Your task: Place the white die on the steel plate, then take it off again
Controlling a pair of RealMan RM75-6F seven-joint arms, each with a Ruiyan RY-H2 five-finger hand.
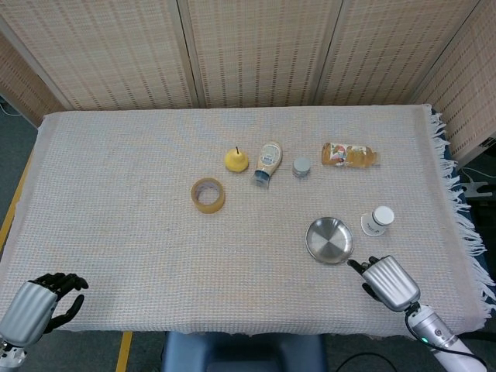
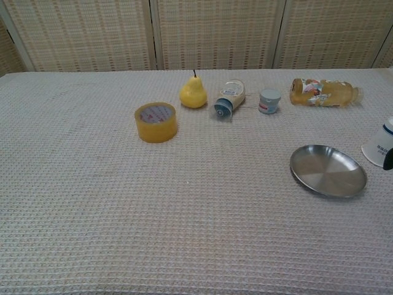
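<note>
At the near right edge of the table, my right hand (image 1: 385, 280) hovers low over the woven cloth (image 1: 139, 170), just below and to the right of the steel plate (image 1: 328, 239). From the head view I see mostly its silver back, with dark fingers (image 1: 356, 266) pointing toward the plate's rim, apart from it. I cannot tell whether the fingers are spread or curled under, and nothing shows in their grasp. In the chest view only one dark fingertip (image 2: 388, 163) peeks in at the right border, in front of a white container (image 2: 378, 147).

That white container (image 1: 377, 221) stands on the cloth just right of the plate, close to it and apart from my hand. It has a round top and printed lettering on its side. It is the only white thing near the plate, and it is not the die I am asked to move. The plate sits flat, its shiny inside facing up.

At the near left corner, my left hand (image 1: 35, 306) hangs off the table edge, its dark fingers (image 1: 60, 282) curled in around nothing.

Further back lie a roll of yellow tape (image 1: 208, 194), a yellow pear (image 1: 236, 160), a squeeze bottle (image 1: 267, 161) on its side, a small grey-lidded jar (image 1: 301, 167) and a juice bottle (image 1: 350, 155) lying down.
</note>
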